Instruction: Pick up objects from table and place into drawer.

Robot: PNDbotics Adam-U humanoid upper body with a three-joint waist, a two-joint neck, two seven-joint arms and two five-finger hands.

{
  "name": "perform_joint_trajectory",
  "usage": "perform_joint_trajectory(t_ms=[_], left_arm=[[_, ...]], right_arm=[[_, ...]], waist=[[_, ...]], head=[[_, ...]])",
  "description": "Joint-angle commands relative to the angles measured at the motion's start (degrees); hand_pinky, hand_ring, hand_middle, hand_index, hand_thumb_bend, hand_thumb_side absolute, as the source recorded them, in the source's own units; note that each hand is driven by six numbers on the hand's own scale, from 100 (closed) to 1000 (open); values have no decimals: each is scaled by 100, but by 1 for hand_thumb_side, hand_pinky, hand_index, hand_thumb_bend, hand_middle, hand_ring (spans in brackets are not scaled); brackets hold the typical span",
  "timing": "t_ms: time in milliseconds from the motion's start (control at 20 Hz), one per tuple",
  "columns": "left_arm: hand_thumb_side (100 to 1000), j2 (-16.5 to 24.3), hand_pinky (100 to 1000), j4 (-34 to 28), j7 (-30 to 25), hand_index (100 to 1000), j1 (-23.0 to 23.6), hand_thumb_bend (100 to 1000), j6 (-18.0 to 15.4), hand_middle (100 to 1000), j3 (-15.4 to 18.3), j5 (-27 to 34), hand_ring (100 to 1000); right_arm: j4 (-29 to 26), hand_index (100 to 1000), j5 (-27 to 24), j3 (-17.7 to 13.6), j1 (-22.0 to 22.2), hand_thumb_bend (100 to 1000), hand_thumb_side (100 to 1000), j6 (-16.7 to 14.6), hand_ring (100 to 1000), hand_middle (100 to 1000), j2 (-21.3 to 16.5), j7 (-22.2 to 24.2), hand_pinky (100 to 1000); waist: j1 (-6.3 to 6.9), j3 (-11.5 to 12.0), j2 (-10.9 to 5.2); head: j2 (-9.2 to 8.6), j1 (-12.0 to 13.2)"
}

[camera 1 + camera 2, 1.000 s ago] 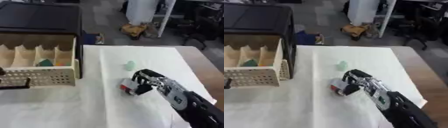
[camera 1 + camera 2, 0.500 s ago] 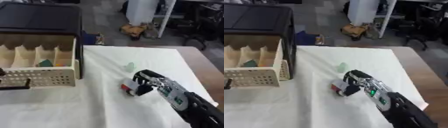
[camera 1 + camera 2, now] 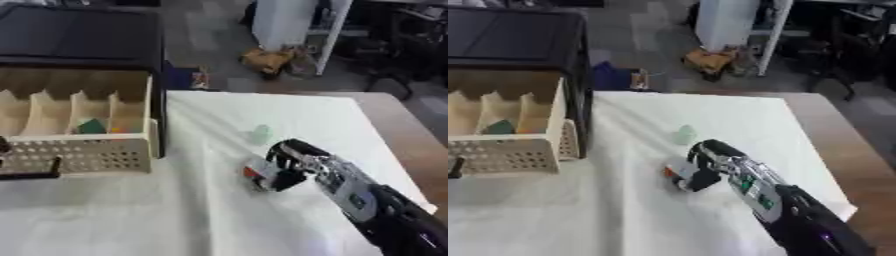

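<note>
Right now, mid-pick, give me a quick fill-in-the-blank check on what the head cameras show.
1. The robot's ____ hand is curled round a small white and red object.
2. A small pale green object sits on the white cloth, ____ from the hand.
3. The open drawer stands at the view's ____ side.
4. In the drawer's compartments lies a dark ____ piece.

Missing words: right; apart; left; green

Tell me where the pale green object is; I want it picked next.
The pale green object sits on the white cloth right of centre, just beyond the right hand and right of the drawer.
</note>
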Motion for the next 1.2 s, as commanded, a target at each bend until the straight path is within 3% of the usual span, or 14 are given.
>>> perform_joint_trajectory(t_ms=[50,500,550,600,1200], left_arm=[[1000,24,522,40,1,693,55,118,65,574,0,-33,505],[1000,21,522,40,8,692,75,118,61,575,6,-25,505],[1000,20,522,40,9,691,77,118,62,575,6,-25,505],[1000,20,522,40,10,691,78,118,61,575,7,-25,505],[1000,22,524,40,33,688,83,120,73,575,17,9,506]], right_arm=[[28,611,46,-45,-184,258,391,-61,589,347,-172,-128,572],[187,601,123,-34,-435,209,391,-253,577,334,-201,-357,566],[190,599,124,-37,-469,178,441,-270,574,330,-204,-380,566],[192,599,127,-38,-503,205,396,-288,573,329,-208,-406,566],[270,592,218,1,-1050,139,420,-563,561,316,-227,-594,567]], waist=[[7,-11,-54],[17,-25,-68],[18,-27,-71],[19,-29,-72],[19,-55,-98]], head=[[-43,-19],[-35,-21],[-34,-22],[-35,-21],[-36,2]])
